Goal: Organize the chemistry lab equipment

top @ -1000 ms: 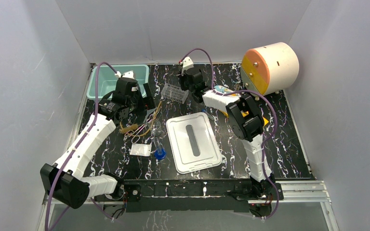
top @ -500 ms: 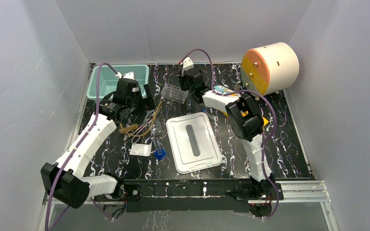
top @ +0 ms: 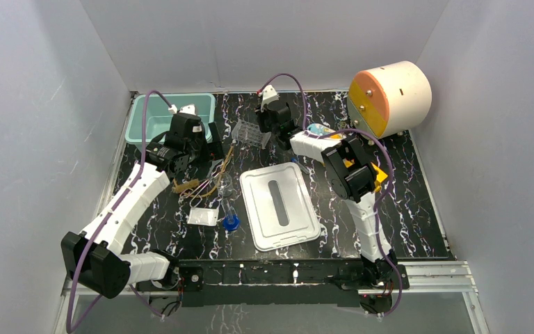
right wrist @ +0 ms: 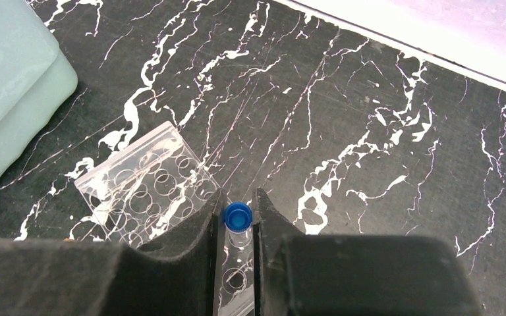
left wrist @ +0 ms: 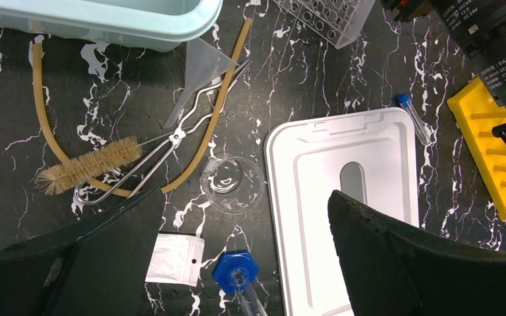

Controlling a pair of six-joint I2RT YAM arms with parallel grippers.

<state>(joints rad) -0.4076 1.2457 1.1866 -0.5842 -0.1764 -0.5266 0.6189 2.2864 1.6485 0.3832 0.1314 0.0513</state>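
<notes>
1. Our right gripper (right wrist: 237,253) has its two matte black fingers (right wrist: 188,247) drawn close together. They pinch a blue-capped clear tube (right wrist: 238,222) just below its cap, and the cap pokes out past the fingertips.
2. A clear plastic tube rack (right wrist: 141,187) with rows of round holes lies just left of those fingers and runs on beneath them. Its holes show in the narrow gap under the tube. We cannot tell whether the tube touches the rack.
3. Our left gripper (left wrist: 244,217) is spread wide and holds nothing; it hovers above the black marbled table (left wrist: 13,151).
4. Between its fingers, down on the table, we see a small clear glass flask (left wrist: 234,183) with a round rim. Nearer the wrist lie a flat white packet (left wrist: 174,259) and a clear measuring cylinder with a blue six-sided foot (left wrist: 236,271).
5. Beyond the finger at the left of that view lie:
   - a tan bristle brush (left wrist: 89,166) on a twisted wire;
   - shiny metal tongs (left wrist: 171,141);
   - a loop of tan rubber tubing (left wrist: 43,125);
   - a clear cone-shaped funnel (left wrist: 197,72).
6. Beside the other finger lies a smooth white plastic lid (left wrist: 316,171). Past it are a slim blue-capped tube (left wrist: 414,118) and a ribbed yellow tube rack (left wrist: 491,155).
</notes>
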